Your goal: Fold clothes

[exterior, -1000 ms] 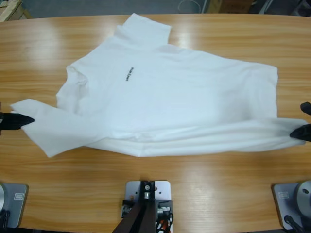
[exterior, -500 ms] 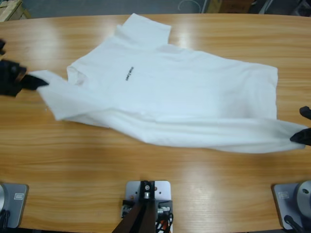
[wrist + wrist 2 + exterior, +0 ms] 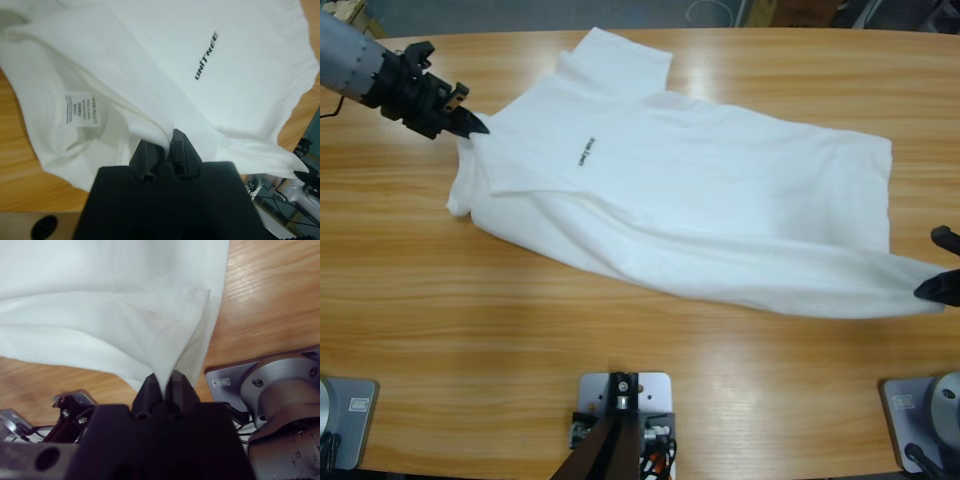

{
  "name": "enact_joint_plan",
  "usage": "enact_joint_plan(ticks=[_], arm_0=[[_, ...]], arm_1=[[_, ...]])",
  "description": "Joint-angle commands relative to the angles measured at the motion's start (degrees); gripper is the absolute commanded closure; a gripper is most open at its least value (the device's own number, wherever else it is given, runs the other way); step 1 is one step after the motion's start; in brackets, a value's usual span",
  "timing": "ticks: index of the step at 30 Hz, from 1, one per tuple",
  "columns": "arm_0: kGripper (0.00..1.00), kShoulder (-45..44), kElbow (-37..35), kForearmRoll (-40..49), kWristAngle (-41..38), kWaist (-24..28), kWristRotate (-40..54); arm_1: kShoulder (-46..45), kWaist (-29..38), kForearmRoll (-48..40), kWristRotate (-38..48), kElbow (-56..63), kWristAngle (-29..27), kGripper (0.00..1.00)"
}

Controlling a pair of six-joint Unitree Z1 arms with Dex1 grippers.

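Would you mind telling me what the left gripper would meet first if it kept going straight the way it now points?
The left gripper already pinches the white T-shirt, so it would likely push further into that cloth, toward the chest logo.

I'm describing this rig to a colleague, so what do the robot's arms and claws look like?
The left arm is a silver-grey cylinder ending in a black, knobbly wrist block. Its left claw has two black jaws tapering to a point. The right claw shows the same black jaws on a broad matte black body. I see no markings on either.
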Motion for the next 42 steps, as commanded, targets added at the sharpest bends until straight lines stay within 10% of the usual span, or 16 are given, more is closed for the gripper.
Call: enact_joint_plan(ticks=[1,8,9,11,13,25,34,42], arm_0=[[1.000,9.23,-4.11,3.22,-0.95,-0.05,1.96],[0.991,10.92,-5.90,5.53,-0.52,0.88,3.37],[0.756,10.92,-6.34,6.23,-0.52,1.15,3.62],[0.331,10.81,-7.10,7.81,-0.52,1.88,4.48],[0.096,10.57,-7.39,9.13,-0.43,2.89,5.29],[0.009,5.12,-7.73,11.84,-4.84,6.47,7.24],[0.009,0.62,8.48,6.16,-3.96,8.14,4.95],[0.013,3.06,0.50,5.42,-11.75,3.22,6.76]], arm_1=[[3.93,0.59,-1.59,0.62,0.88,0.51,1.000],[10.18,0.13,-4.75,2.03,1.12,0.35,1.000],[11.28,-0.04,-4.84,2.03,1.12,0.51,0.932],[12.90,-0.57,-4.60,2.15,1.33,0.63,0.173],[13.59,-1.19,-4.02,2.52,1.32,0.46,0.003],[1.72,-4.25,-1.36,4.63,-0.39,-6.68,0.000],[3.85,-3.82,-3.40,3.59,0.58,-3.64,0.000],[3.18,-3.72,-3.40,3.17,0.68,-3.16,0.017]])
